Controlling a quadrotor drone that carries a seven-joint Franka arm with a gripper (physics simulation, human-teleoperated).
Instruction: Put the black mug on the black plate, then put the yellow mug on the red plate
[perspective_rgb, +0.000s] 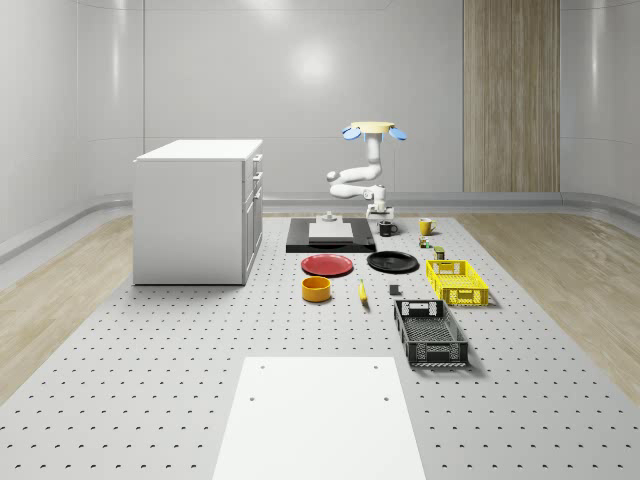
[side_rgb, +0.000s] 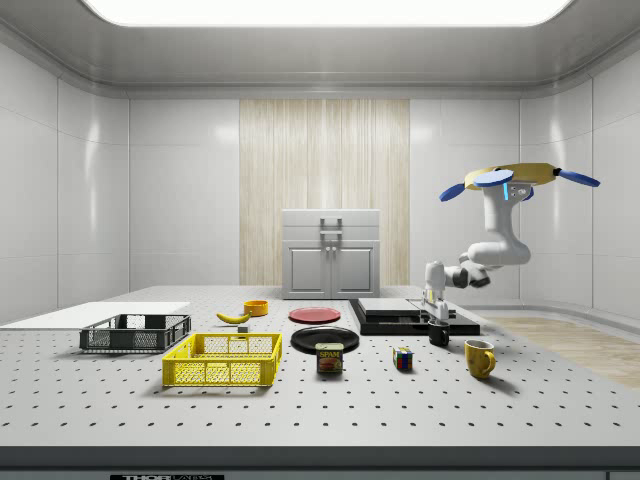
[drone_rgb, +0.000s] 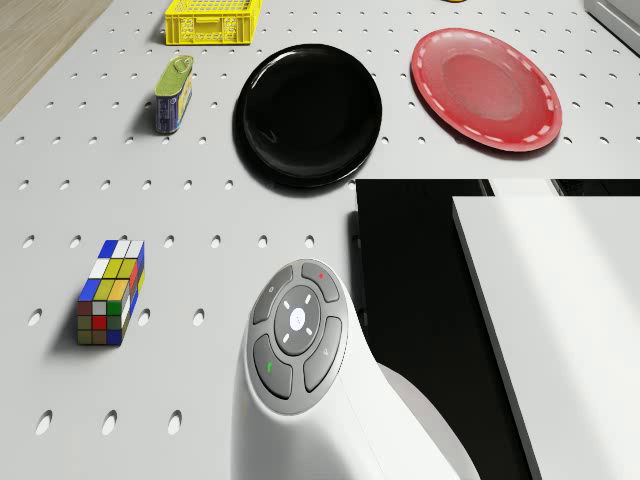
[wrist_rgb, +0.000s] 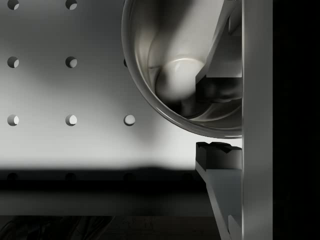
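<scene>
The black mug (side_rgb: 439, 336) stands on the table beside the black platform, and the wrist view looks straight into the mug (wrist_rgb: 165, 50). My gripper (side_rgb: 437, 314) (wrist_rgb: 220, 121) is down on it with its jaws astride the rim. One finger (wrist_rgb: 220, 85) is inside, the other (wrist_rgb: 217, 155) outside, and a gap shows at the wall. The drone (perspective_rgb: 373, 130) hovers over the table's far end. The black plate (drone_rgb: 308, 115) and red plate (drone_rgb: 487, 88) lie side by side nearer the table's middle. The yellow mug (perspective_rgb: 426, 226) stands to the whole-scene view's right of the black mug.
The black platform with a white slab (perspective_rgb: 330, 233) lies close beside the gripper. A Rubik's cube (drone_rgb: 110, 292) and a can (drone_rgb: 173, 95) sit near the plates. A yellow crate (perspective_rgb: 457, 281), black crate (perspective_rgb: 430, 332), orange bowl (perspective_rgb: 316, 289), banana (perspective_rgb: 362, 292) and white cabinet (perspective_rgb: 197, 210) stand further off.
</scene>
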